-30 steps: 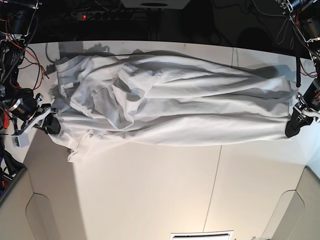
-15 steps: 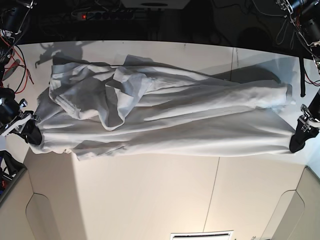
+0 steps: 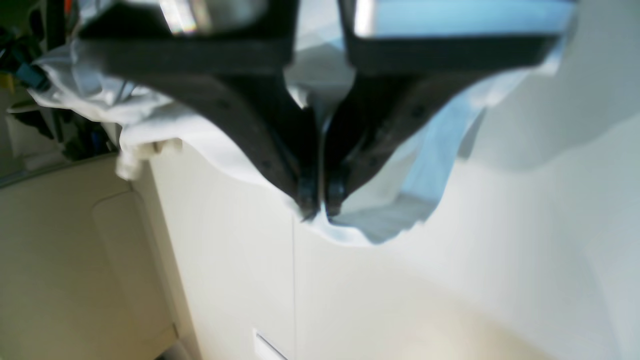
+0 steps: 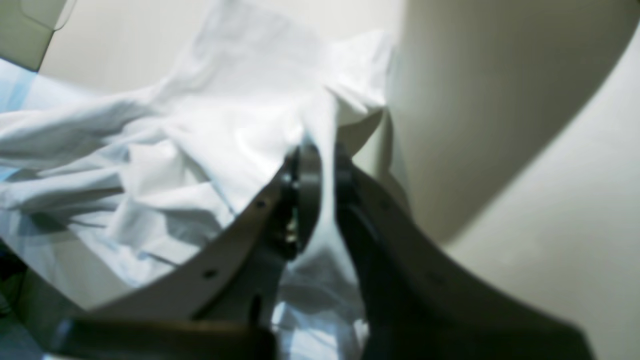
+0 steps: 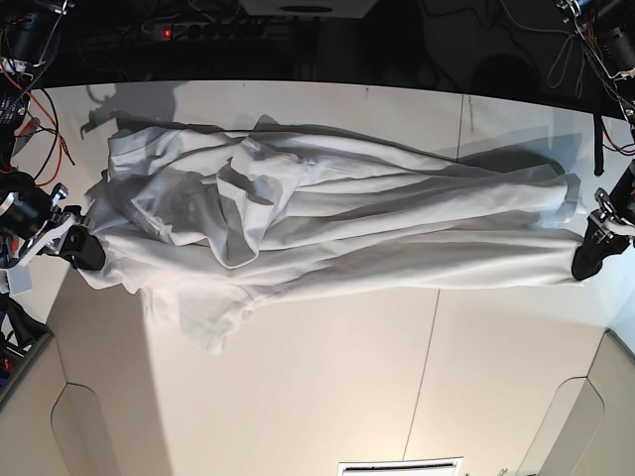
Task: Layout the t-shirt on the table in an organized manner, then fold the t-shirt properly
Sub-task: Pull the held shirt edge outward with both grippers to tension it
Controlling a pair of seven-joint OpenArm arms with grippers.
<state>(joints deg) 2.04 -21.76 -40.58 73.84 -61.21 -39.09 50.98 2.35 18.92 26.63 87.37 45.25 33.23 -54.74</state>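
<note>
The white t-shirt (image 5: 337, 218) hangs stretched and wrinkled between my two grippers, just above the off-white table (image 5: 317, 387). My left gripper (image 5: 585, 263), at the right of the base view, is shut on one end of the shirt; the left wrist view shows its fingertips (image 3: 306, 192) pinching a thin edge of the t-shirt (image 3: 360, 220). My right gripper (image 5: 84, 253), at the left of the base view, is shut on the other end. The right wrist view shows the t-shirt (image 4: 200, 145) bunched between its fingers (image 4: 305, 185). A flap of cloth droops near the lower left.
Cables and electronics lie beyond the table's far edge (image 5: 198, 30) and beside the right arm at the left (image 5: 30, 89). A dark seam line (image 5: 429, 357) runs across the tabletop. A vent-like panel (image 5: 400, 466) sits at the near edge.
The shirt has swung and shifted between the grippers; its lower left part now droops further toward the near side. The right gripper has moved slightly. Both stay shut on the cloth.
</note>
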